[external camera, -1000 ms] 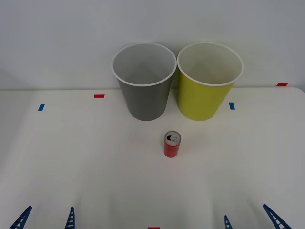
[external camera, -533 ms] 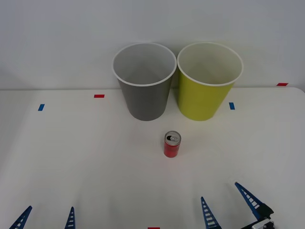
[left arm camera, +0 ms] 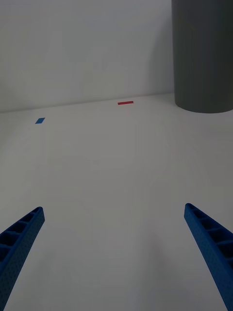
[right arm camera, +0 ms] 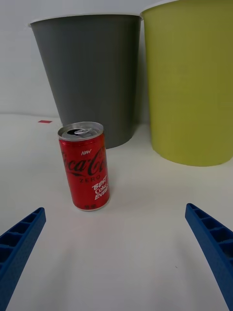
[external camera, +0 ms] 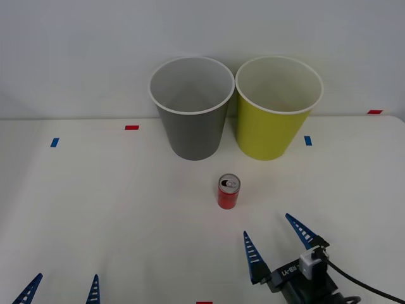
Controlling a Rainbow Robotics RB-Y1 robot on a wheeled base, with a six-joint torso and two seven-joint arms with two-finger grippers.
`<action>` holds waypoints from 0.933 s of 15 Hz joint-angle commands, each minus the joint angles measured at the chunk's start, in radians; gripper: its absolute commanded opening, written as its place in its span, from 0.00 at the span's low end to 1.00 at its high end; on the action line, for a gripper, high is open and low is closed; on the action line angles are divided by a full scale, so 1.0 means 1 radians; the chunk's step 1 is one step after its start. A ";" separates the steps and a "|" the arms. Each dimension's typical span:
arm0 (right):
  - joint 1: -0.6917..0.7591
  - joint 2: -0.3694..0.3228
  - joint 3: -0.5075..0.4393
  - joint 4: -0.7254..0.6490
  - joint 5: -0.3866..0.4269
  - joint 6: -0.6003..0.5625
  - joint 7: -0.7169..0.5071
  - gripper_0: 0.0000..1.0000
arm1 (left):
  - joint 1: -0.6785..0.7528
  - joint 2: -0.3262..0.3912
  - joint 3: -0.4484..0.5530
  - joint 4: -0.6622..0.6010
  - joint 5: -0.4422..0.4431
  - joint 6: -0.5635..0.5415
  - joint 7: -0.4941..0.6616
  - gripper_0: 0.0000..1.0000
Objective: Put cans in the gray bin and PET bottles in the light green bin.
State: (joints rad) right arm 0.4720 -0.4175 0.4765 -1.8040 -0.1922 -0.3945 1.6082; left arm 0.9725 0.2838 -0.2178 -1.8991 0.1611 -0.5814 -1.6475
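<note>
On the worktop, the can is standing upright before the gray bin and green bin. The right end effector is hovering near the can, released. The left end effector is waiting released at the near edge.

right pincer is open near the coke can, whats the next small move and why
Probably ease the right pincer forward and a little toward the robot's left, so its open fingers straddle the upright Coca-Cola Zero can. The can stands untouched on the table, off-centre between the fingers in the right wrist view, in front of the gray bin. The left pincer waits, open.
</note>
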 commanded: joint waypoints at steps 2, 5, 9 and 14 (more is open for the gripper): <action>-0.062 0.036 0.008 0.020 0.000 0.039 0.001 1.00 | 0.000 0.000 0.000 0.000 0.000 0.000 0.000 1.00; -0.118 0.072 0.011 0.072 0.000 0.037 0.004 1.00 | 0.000 0.000 0.000 0.000 0.000 0.000 0.000 1.00; -0.205 0.138 0.008 0.157 0.000 0.039 0.009 1.00 | 0.000 0.000 0.000 0.000 0.000 0.000 0.000 1.00; -0.289 0.164 0.016 0.233 0.011 0.039 0.016 1.00 | 0.000 0.000 0.000 0.000 0.000 0.000 0.000 1.00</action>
State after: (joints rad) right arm 0.1955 -0.2539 0.4869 -1.5801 -0.1823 -0.3557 1.6234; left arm 0.9725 0.2838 -0.2178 -1.8991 0.1611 -0.5814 -1.6475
